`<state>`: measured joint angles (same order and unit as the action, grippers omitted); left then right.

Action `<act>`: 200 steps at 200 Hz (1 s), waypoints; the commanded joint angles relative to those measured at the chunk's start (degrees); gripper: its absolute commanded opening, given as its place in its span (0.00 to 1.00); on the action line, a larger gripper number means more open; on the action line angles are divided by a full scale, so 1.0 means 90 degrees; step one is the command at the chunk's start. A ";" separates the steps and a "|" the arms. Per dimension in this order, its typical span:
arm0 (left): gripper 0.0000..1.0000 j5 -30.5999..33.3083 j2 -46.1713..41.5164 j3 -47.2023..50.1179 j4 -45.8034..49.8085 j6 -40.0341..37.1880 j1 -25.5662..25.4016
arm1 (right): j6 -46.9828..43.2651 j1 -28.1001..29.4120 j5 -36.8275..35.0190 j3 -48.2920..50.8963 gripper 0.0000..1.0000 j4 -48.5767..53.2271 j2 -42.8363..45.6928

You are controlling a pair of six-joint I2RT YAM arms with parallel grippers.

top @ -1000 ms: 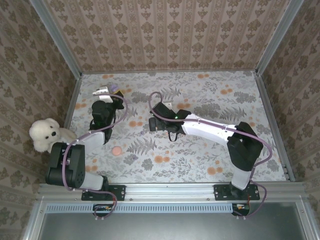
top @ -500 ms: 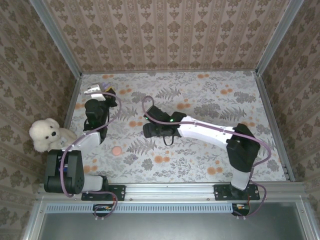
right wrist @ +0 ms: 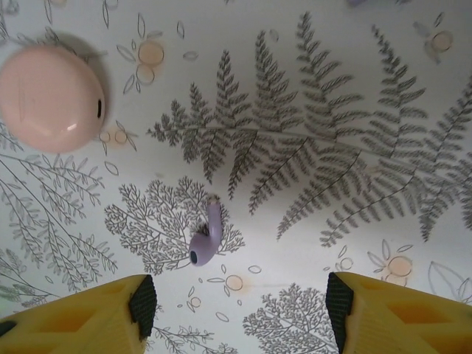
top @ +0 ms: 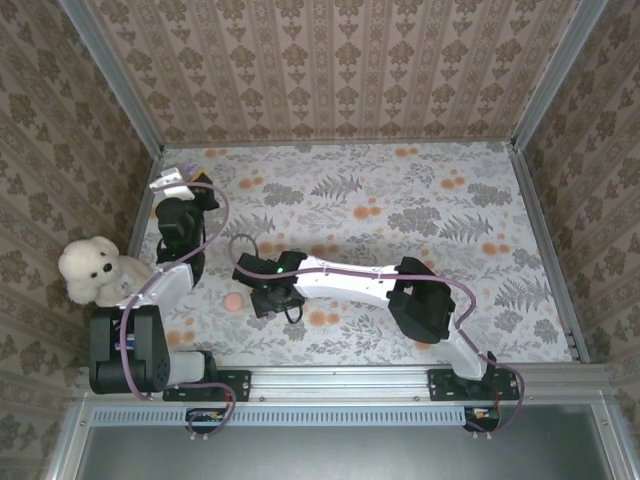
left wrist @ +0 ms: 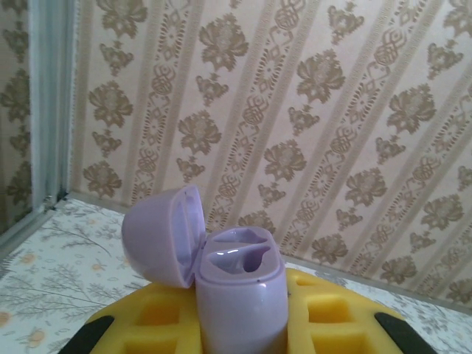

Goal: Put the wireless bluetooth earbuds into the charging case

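Observation:
The lilac charging case (left wrist: pixel 240 295) stands upright with its lid (left wrist: pixel 162 232) swung open to the left and both sockets bare. My left gripper (left wrist: pixel 240 335) is shut on its lower body, yellow fingers (left wrist: pixel 335 321) on either side. From above, that gripper (top: pixel 175 185) holds the case (top: pixel 168 180) at the table's far left corner. One lilac earbud (right wrist: pixel 206 240) lies on the floral table, stem pointing away. My right gripper (right wrist: pixel 236 302) hovers over it, open, with the earbud just ahead of the gap and nearer the left finger (right wrist: pixel 81 317). From above, this gripper (top: pixel 272 298) points down left of centre.
A pink round case (right wrist: pixel 50 97) sits on the table close to the earbud, also seen from above (top: pixel 233 301) just left of the right gripper. A white plush dog (top: pixel 95 268) rests by the left wall. Patterned walls (top: pixel 330 70) enclose the floral table (top: pixel 450 210).
The right arm swung left and toward the near edge, stopping beside the pink case, and its jaws narrowed somewhat. The left arm carried the open case farther toward the far left corner.

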<state>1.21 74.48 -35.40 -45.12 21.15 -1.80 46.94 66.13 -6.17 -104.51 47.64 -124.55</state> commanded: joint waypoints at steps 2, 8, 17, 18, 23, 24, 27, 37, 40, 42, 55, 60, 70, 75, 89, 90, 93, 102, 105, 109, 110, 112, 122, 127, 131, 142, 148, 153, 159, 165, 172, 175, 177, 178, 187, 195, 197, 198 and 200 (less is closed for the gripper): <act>0.00 0.0176 -0.0219 -0.0072 -0.0074 0.0097 0.0192 | 0.0059 0.0052 -0.0188 -0.0328 0.64 0.0571 -0.0299; 0.00 0.0185 -0.0219 -0.0035 -0.0134 0.0114 0.0232 | 0.0049 0.0064 -0.0188 -0.0339 0.63 0.0554 -0.0378; 0.00 0.0192 -0.0227 0.0059 -0.0246 0.0170 0.0290 | 0.0038 0.0081 -0.0185 -0.0332 0.62 0.0483 -0.0484; 0.00 0.0195 -0.0228 0.0067 -0.0258 0.0180 0.0294 | 0.0034 0.0083 -0.0189 -0.0327 0.61 0.0476 -0.0495; 0.00 0.0220 -0.0230 0.0098 -0.0317 0.0206 0.0306 | 0.0046 0.0107 -0.0224 -0.0327 0.61 0.0445 -0.0539; 0.00 0.0223 -0.0229 0.0106 -0.0323 0.0212 0.0317 | 0.0052 0.0110 -0.0228 -0.0324 0.61 0.0442 -0.0542; 0.00 0.0241 -0.0227 0.0119 -0.0341 0.0240 0.0330 | 0.0071 0.0113 -0.0239 -0.0330 0.61 0.0435 -0.0566; 0.00 0.0265 -0.0221 0.0117 -0.0357 0.0332 0.0346 | 0.0118 0.0154 -0.0242 -0.0339 0.61 0.0410 -0.0613; 0.00 0.0266 -0.0219 0.0113 -0.0355 0.0361 0.0347 | 0.0130 0.0169 -0.0247 -0.0348 0.61 0.0405 -0.0619; 0.00 0.0258 -0.0214 0.0099 -0.0352 0.0372 0.0357 | 0.0142 0.0176 -0.0250 -0.0348 0.61 0.0402 -0.0623; 0.00 0.0232 -0.0190 0.0020 -0.0326 0.0398 0.0372 | 0.0175 0.0215 -0.0278 -0.0393 0.60 0.0415 -0.0651; 0.00 0.0227 -0.0191 -0.0010 -0.0311 0.0404 0.0367 | 0.0173 0.0221 -0.0304 -0.0422 0.60 0.0427 -0.0662; 0.00 0.0244 -0.0199 -0.0046 -0.0299 0.0420 0.0376 | 0.0164 0.0231 -0.0338 -0.0482 0.60 0.0466 -0.0699; 0.00 0.0246 -0.0208 -0.0060 -0.0298 0.0424 0.0380 | 0.0155 0.0231 -0.0344 -0.0518 0.60 0.0484 -0.0727; 0.00 0.0274 -0.0259 -0.0046 -0.0291 0.0446 0.0386 | 0.0156 0.0231 -0.0367 -0.0606 0.59 0.0543 -0.0818; 0.00 0.0280 -0.0263 -0.0044 -0.0290 0.0450 0.0386 | 0.0156 0.0235 -0.0368 -0.0615 0.59 0.0545 -0.0823; 0.00 0.0284 -0.0274 -0.0041 -0.0294 0.0450 0.0390 | 0.0156 0.0231 -0.0369 -0.0634 0.59 0.0545 -0.0842; 0.00 0.0285 -0.0319 -0.0025 -0.0272 0.0438 0.0396 | 0.0165 0.0231 -0.0363 -0.0712 0.57 0.0556 -0.0917; 0.00 0.0290 -0.0330 -0.0020 -0.0262 0.0428 0.0408 | 0.0163 0.0234 -0.0359 -0.0733 0.57 0.0564 -0.0938; 0.00 0.0291 -0.0344 -0.0016 -0.0246 0.0420 0.0415 | 0.0165 0.0237 -0.0354 -0.0763 0.57 0.0566 -0.0963; 0.00 0.0293 -0.0350 -0.0014 -0.0243 0.0422 0.0415 | 0.0165 0.0239 -0.0352 -0.0763 0.57 0.0566 -0.0974; 0.00 0.0294 -0.0354 -0.0013 -0.0236 0.0416 0.0418 | 0.0170 0.0240 -0.0350 -0.0788 0.56 0.0566 -0.0987; 0.00 0.0285 -0.0382 0.0007 -0.0216 0.0401 0.0450 | 0.0175 0.0240 -0.0339 -0.0835 0.56 0.0573 -0.1050; 0.00 0.0276 -0.0390 0.0012 -0.0209 0.0396 0.0459 | 0.0183 0.0240 -0.0330 -0.0862 0.55 0.0576 -0.1081; 0.00 0.0275 -0.0403 0.0020 -0.0202 0.0404 0.0476 | 0.0185 0.0249 -0.0320 -0.0888 0.55 0.0581 -0.1108; 0.00 0.0274 -0.0404 0.0041 -0.0215 0.0422 0.0498 | 0.0184 0.0250 -0.0301 -0.0955 0.54 0.0610 -0.1186; 0.00 0.0266 -0.0395 0.0037 -0.0217 0.0443 0.0503 | 0.0184 0.0250 -0.0304 -0.0989 0.54 0.0632 -0.1231; 0.00 0.0266 -0.0394 0.0046 -0.0214 0.0451 0.0519 | 0.0184 0.0255 -0.0300 -0.1018 0.53 0.0659 -0.1269; 0.00 0.0266 -0.0385 0.0051 -0.0220 0.0468 0.0523 | 0.0182 0.0251 -0.0300 -0.1047 0.53 0.0671 -0.1303; 0.00 0.0266 -0.0369 0.0051 -0.0230 0.0485 0.0513 | 0.0179 0.0251 -0.0300 -0.1061 0.51 0.0681 -0.1344; 0.00 0.0252 -0.0348 0.0050 -0.0245 0.0498 0.0525 | 0.0175 0.0250 -0.0300 -0.1096 0.49 0.0713 -0.1380; 0.00 0.0255 -0.0339 0.0050 -0.0249 0.0501 0.0525 | 0.0170 0.0250 -0.0308 -0.1107 0.49 0.0718 -0.1398; 0.00 0.0248 -0.0339 0.0050 -0.0255 0.0516 0.0531 | 0.0167 0.0250 -0.0309 -0.1111 0.49 0.0721 -0.1406; 0.00 0.0247 -0.0337 0.0048 -0.0257 0.0519 0.0527 | 0.0166 0.0250 -0.0310 -0.1112 0.48 0.0722 -0.1405; 0.00 0.0246 -0.0318 0.0046 -0.0269 0.0532 0.0529 | 0.0165 0.0264 -0.0315 -0.1113 0.46 0.0745 -0.1443; 0.00 0.0246 -0.0304 0.0048 -0.0278 0.0551 0.0532 | 0.0156 0.0253 -0.0320 -0.1099 0.45 0.0752 -0.1463; 0.00 0.0246 -0.0299 0.0047 -0.0276 0.0556 0.0527 | 0.0158 0.0251 -0.0327 -0.1102 0.44 0.0759 -0.1464; 0.00 0.0246 -0.0299 0.0046 -0.0278 0.0558 0.0526 | 0.0157 0.0260 -0.0328 -0.1102 0.44 0.0760 -0.1459; 0.00 0.0246 -0.0300 0.0054 -0.0289 0.0562 0.0526 | 0.0156 0.0255 -0.0334 -0.1095 0.43 0.0756 -0.1470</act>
<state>3.07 71.99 -34.96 -45.80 24.71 2.42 48.14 68.12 -8.16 -113.21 51.59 -135.63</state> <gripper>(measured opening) 0.207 0.457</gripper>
